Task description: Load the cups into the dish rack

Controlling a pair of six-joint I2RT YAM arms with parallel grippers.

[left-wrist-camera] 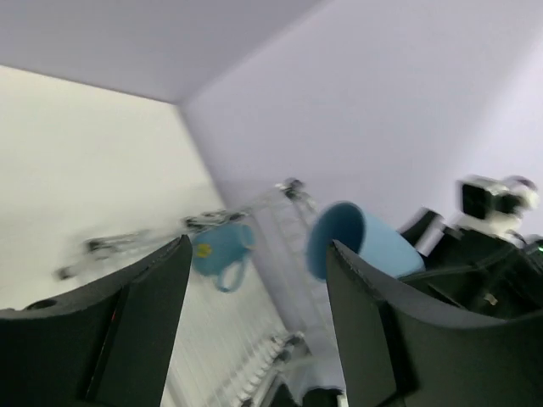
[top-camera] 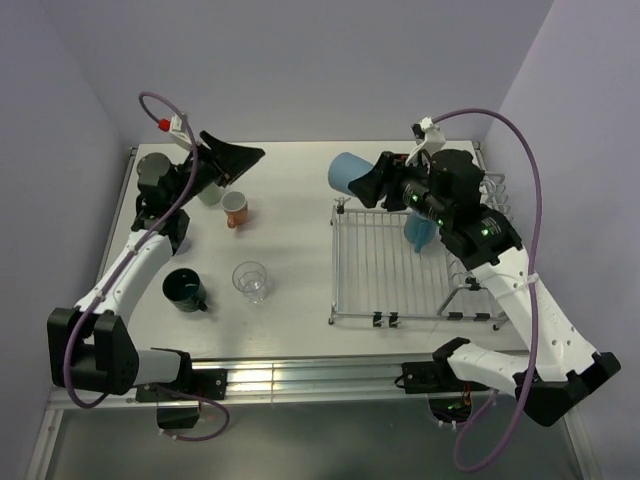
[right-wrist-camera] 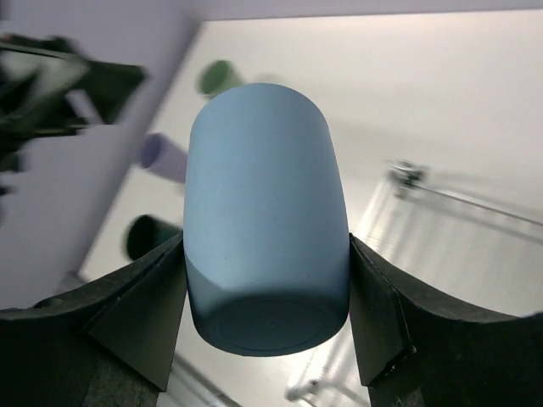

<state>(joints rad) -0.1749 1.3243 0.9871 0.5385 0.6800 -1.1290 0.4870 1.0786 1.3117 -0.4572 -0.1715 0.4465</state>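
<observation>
Right fingers (right-wrist-camera: 144, 314) clench the light blue cup (right-wrist-camera: 267, 220) at the upper-left corner of the dish rack (top-camera: 375, 270) (left fingers (left-wrist-camera: 136, 331) spread, empty); best carry it rightward, then lower gently.

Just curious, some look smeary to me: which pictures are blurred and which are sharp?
Top view: sharp, evenly lit. Left wrist view: motion-smeared, dish rack and blue mug hazy. Right wrist view: the held light blue cup is crisp, the background soft.

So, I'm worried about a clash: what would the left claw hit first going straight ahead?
The left claw would likely first meet the light blue cup held in the right claw; depth is unclear.
</observation>
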